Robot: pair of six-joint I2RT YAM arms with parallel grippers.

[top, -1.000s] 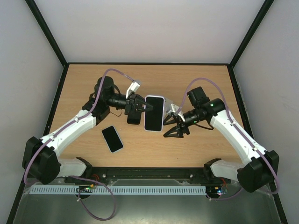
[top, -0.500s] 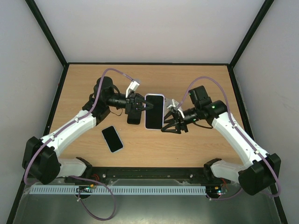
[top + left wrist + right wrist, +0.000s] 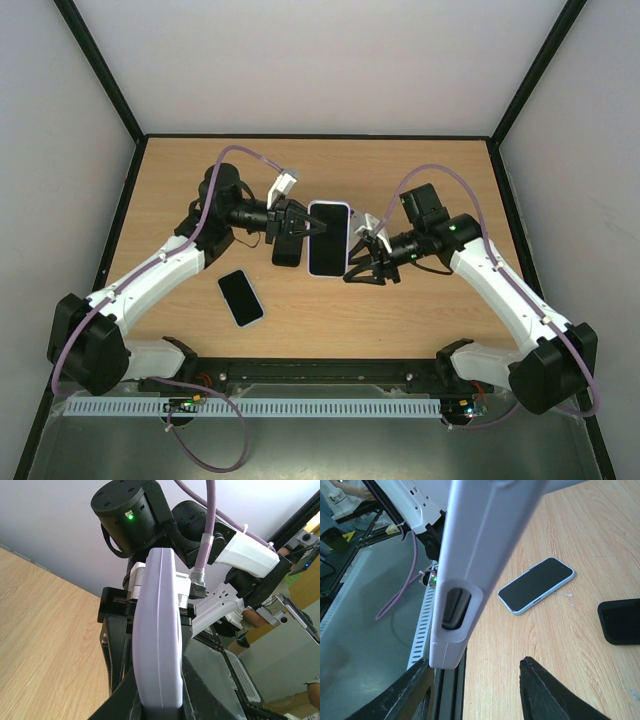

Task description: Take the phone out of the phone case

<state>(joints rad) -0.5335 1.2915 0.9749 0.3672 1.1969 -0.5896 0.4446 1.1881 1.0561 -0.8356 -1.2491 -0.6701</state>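
The step in hand is the bracing hold before the peel. The left gripper (image 3: 305, 228) has its fingers clamped on the left long edge of the pale lavender plastic case (image 3: 157, 630), holding it and the dark-screened phone (image 3: 328, 240) inside it in the air, just to the right of the flat black rectangular slab (image 3: 287, 251) lying on the wooden table (image 3: 430, 180). The right gripper (image 3: 352, 268) sits on the side of the case away from that slab, at its near right corner. Its fingers are apart, straddling the case's edge without visibly pinching it. The screen faces up, and the long axis runs from the near edge of the table toward the far one. Next, I judge, the right fingers must catch only the case's lip and pull it off the phone's corner.
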